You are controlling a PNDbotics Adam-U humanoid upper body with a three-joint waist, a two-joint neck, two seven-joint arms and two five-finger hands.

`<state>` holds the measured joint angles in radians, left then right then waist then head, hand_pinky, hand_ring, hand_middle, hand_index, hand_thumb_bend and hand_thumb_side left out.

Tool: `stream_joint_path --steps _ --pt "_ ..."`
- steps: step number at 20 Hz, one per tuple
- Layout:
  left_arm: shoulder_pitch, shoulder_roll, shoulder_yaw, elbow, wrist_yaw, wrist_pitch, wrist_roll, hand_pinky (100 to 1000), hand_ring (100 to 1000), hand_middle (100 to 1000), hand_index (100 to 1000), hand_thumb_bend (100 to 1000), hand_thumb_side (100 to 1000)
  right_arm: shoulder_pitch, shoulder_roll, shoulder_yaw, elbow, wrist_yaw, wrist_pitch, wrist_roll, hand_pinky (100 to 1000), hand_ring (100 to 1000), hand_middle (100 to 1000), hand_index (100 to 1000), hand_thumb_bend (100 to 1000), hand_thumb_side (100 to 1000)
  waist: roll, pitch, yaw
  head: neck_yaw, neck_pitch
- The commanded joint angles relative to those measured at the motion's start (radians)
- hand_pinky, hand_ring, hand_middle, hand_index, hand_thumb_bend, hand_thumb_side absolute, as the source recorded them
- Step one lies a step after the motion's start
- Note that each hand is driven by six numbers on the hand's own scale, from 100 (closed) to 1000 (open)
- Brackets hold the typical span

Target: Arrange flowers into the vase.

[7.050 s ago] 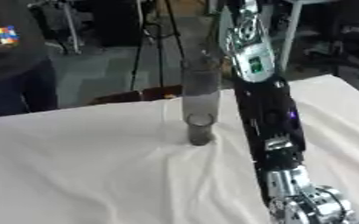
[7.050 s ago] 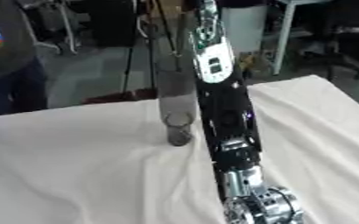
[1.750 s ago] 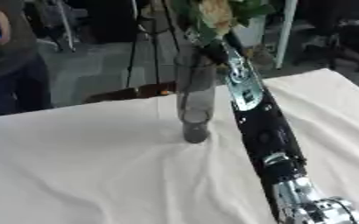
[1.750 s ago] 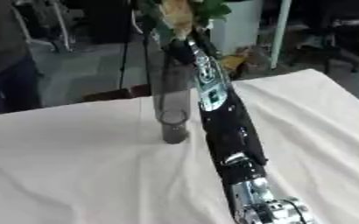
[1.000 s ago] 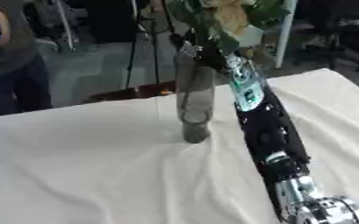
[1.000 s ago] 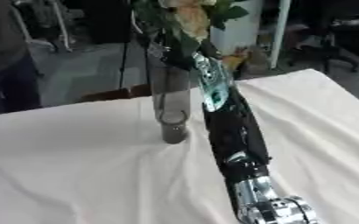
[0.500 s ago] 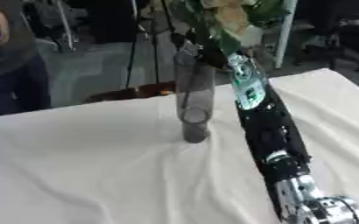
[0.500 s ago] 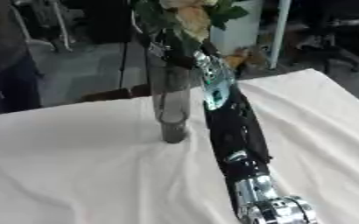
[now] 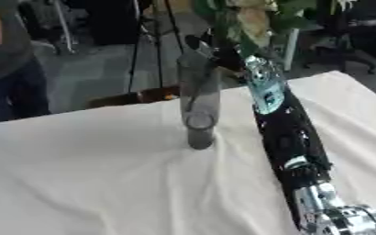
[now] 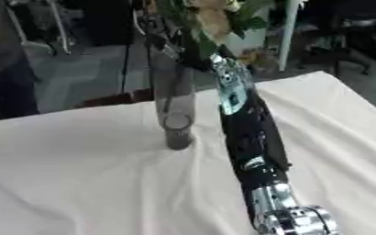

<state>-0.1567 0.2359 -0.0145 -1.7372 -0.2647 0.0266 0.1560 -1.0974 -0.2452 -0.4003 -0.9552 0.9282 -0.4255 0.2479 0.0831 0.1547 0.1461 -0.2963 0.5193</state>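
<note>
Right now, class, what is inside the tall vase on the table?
The grey see-through vase looks empty: no stems show through its wall. The flowers sit above its rim, at the end of the right arm. The right hand is mostly hidden among leaves.

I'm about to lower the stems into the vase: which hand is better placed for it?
Right. The right hand already holds the flowers just above and beside the vase rim. The left hand shows in neither view.
</note>
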Motion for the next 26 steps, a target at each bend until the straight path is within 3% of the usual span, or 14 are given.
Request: stream_joint_path --steps 1,14,19,21,26 --pt "-0.004 0.012 0.009 -0.011 -0.003 -0.002 0.002 509 691 615 718 297 812 -0.014 -0.031 0.0 -0.006 0.0 0.0 0.0 645 833 429 601 619 1000 -0.013 -0.009 -0.002 0.004 0.008" --pt "0.0 0.013 0.01 -0.01 -0.004 -0.002 0.002 509 691 616 718 296 811 0.001 -0.05 0.008 0.011 -0.011 -0.011 0.016 654 851 453 636 652 1000 -0.012 -0.016 -0.015 0.005 0.01" --pt "0.0 0.013 0.011 -0.01 -0.004 -0.001 0.003 509 691 616 718 295 812 0.012 -0.064 0.022 0.022 -0.027 -0.04 0.056 678 882 492 708 775 1000 -0.011 -0.017 -0.023 0.007 0.009" --pt "0.0 0.013 0.011 -0.01 -0.004 -0.001 0.004 508 691 616 718 295 812 0.017 -0.071 0.028 0.027 -0.036 -0.05 0.084 700 908 539 789 857 1000 -0.012 -0.018 -0.027 0.008 0.009" --pt "0.002 0.014 0.013 -0.01 -0.004 -0.001 0.005 508 691 616 718 295 812 0.031 -0.088 0.032 0.035 -0.072 -0.066 0.158 721 931 574 857 904 923 -0.013 -0.018 -0.038 0.009 0.009"
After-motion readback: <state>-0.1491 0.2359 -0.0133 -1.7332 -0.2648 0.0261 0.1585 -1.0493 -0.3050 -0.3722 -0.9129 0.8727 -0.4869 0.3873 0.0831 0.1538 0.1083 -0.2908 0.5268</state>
